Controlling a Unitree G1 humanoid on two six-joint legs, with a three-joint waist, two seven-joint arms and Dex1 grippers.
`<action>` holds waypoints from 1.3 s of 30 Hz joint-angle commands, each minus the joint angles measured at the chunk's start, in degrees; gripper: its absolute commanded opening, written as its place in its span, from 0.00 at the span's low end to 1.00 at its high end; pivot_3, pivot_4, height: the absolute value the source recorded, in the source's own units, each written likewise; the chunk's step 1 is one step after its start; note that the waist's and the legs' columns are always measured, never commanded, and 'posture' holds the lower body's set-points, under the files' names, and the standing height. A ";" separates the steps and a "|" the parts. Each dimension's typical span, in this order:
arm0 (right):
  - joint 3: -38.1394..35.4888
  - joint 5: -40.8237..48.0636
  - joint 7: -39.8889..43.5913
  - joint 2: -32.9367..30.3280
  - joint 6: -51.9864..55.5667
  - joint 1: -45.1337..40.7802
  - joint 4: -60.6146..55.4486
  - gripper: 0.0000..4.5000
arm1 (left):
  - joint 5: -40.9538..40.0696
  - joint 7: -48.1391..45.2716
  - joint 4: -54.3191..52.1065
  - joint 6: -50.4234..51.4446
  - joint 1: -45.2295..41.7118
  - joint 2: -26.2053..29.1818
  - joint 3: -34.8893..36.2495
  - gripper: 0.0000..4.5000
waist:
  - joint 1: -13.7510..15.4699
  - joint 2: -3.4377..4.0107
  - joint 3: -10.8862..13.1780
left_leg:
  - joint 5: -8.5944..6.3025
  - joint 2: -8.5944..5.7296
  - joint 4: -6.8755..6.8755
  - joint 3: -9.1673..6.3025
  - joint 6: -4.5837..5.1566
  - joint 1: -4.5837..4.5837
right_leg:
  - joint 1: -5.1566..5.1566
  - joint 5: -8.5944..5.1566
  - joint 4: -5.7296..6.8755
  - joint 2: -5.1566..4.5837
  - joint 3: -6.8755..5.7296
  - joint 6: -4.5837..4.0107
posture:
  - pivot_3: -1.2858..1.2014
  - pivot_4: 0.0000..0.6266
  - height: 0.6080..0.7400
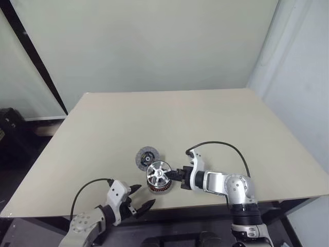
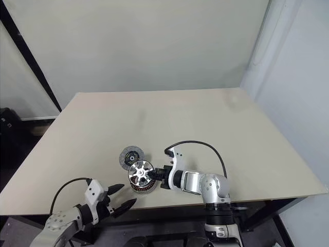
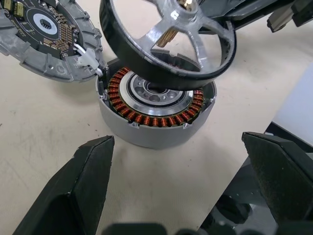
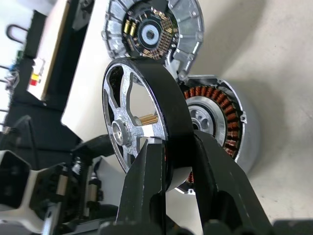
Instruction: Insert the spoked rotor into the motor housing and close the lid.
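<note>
Spoked rotor [image 4: 142, 122] sits pinched by its dark rim in the right gripper [image 4: 178, 161], tilted, just above the motor housing [image 3: 154, 115] near the table's [image 1: 205, 118] near edge. Left gripper [image 1: 138, 201] hangs spread wide and empty, near-left of the housing. Lid [image 1: 147, 157] lies flat just beyond, touching the housing's far-left side.

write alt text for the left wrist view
The right gripper holds the rotor tilted just above the housing, not yet seated. The lid lies on the table beside it, and two open black fingers frame the foreground.
</note>
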 commanded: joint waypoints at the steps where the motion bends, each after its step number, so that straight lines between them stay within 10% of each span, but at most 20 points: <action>1: 3.07 -0.77 0.45 2.35 -2.33 1.45 -0.03 0.09 | 0.05 -0.02 -2.00 -1.02 -0.28 0.50 0.89 1.00 | 0.00 0.00 0.00 | 0.00 0.00 0.00 -0.01 0.00 0.00 | 0.00 0.00 0.00 0.00 0.00 0.00 | 0.52 0.00 1.00; 20: 8.24 -4.01 0.76 0.40 -7.18 0.32 2.80 0.09 | 0.45 0.25 -1.80 -1.30 -1.28 0.21 0.49 1.00 | -0.02 -0.01 -0.01 | -0.01 0.02 0.00 -0.01 -0.02 0.06 | 0.00 0.00 0.00 0.00 0.00 0.00 | 0.52 0.00 1.00; 31: 6.81 -2.72 2.00 -0.43 -5.64 -0.50 -0.58 0.99 | 0.86 -0.01 -1.13 -1.69 -1.73 0.15 0.11 1.00 | 0.08 -0.02 -0.01 | 0.00 0.00 0.01 -0.01 -0.01 0.02 | 0.00 0.00 -0.01 0.00 0.00 0.00 | 0.52 0.00 1.00; 39: 4.47 -0.55 3.86 -2.33 -3.94 -2.01 -6.09 0.99 | 1.16 -0.46 -0.76 -1.66 -2.23 0.14 -0.03 1.00 | 0.06 -0.02 -0.01 | 0.00 0.00 0.02 -0.01 -0.01 0.02 | -0.02 0.00 -0.01 -0.01 -0.01 0.00 | 0.52 0.00 1.00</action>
